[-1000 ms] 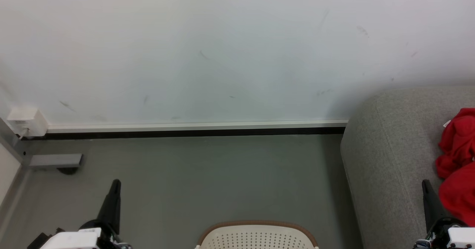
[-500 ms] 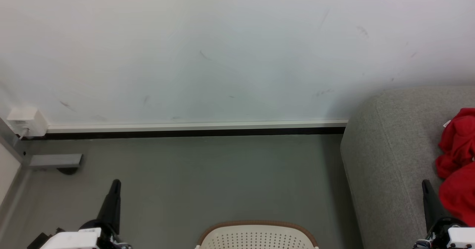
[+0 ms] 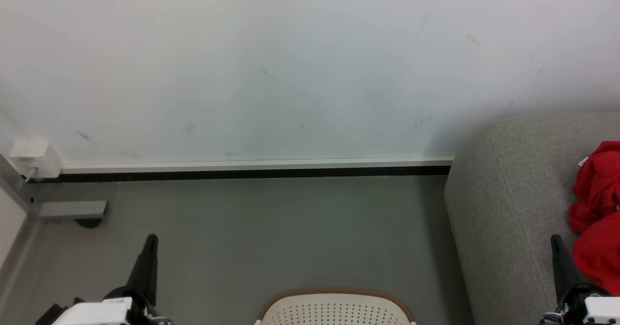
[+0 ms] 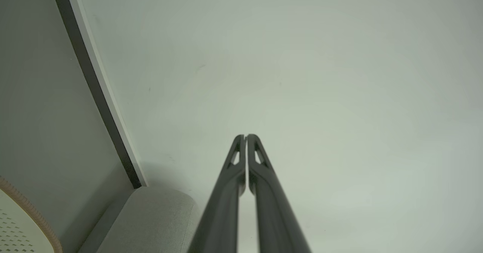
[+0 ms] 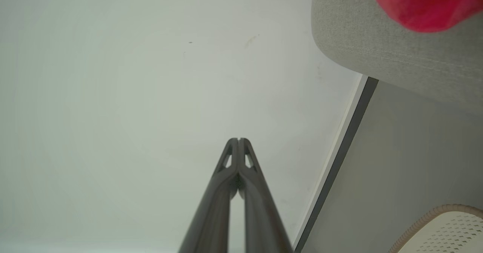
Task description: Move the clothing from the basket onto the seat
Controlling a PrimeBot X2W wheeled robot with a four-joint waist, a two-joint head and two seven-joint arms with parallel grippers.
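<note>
Red clothing (image 3: 598, 208) lies bunched on the grey seat (image 3: 513, 204) at the right edge of the head view; the right wrist view catches a red fold (image 5: 426, 2) on the seat (image 5: 392, 53). The cream basket (image 3: 336, 308) with its brown rim peeks up at the bottom centre, its inside hidden; its rim also shows in the wrist views (image 4: 22, 223) (image 5: 445, 226). My left gripper (image 3: 151, 240) points up at the lower left, shut and empty (image 4: 246, 137). My right gripper (image 3: 555, 240) stands beside the clothing, shut and empty (image 5: 238, 140).
A white wall (image 3: 290, 73) with a dark skirting strip (image 3: 242, 172) runs across ahead. A white socket box (image 3: 34, 158) and a grey metal bracket (image 3: 72, 209) sit at the far left. Grey floor (image 3: 290, 233) lies between basket and wall.
</note>
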